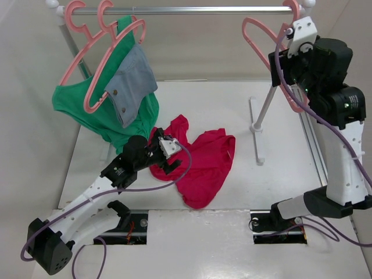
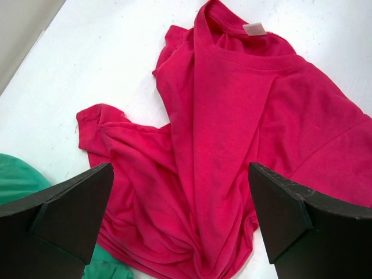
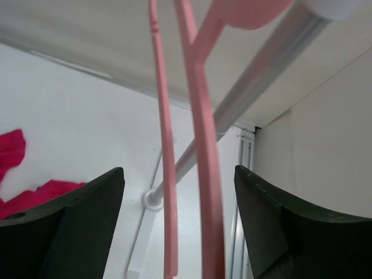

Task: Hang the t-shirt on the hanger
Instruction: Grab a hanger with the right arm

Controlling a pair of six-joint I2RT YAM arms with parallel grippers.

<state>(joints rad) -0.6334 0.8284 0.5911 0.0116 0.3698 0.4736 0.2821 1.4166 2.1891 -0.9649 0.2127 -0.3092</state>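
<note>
The crimson t-shirt lies crumpled on the white table, its white neck label showing in the left wrist view. My left gripper is open well above the shirt, with no cloth between its fingers. The bare pink hanger hangs from the rail at the top right. My right gripper is raised at it, open, with the hanger's two thin bars between its fingers, not clamped.
A metal clothes rail spans the back, its right leg and foot on the table. Two pink hangers at the left bear a green garment and a denim piece, next to my left arm.
</note>
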